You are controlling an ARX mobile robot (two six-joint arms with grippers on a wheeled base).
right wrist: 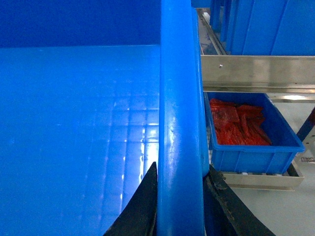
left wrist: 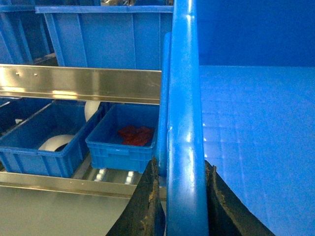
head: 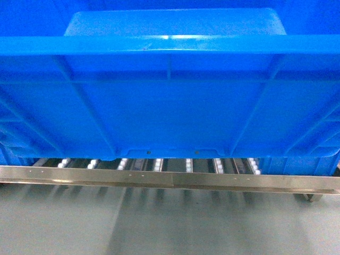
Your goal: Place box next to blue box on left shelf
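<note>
Left gripper [left wrist: 181,196] clamps box [head: 170,101] rim, fingers [left wrist: 147,206] either side; right gripper [right wrist: 181,196] clamps opposite rim likewise; box held just above shelf [head: 170,179], rollers [head: 158,164] showing beneath box; small bin [right wrist: 251,142] with red contents beside box; two bins [left wrist: 54,142] on lower shelf level beside box.
</note>
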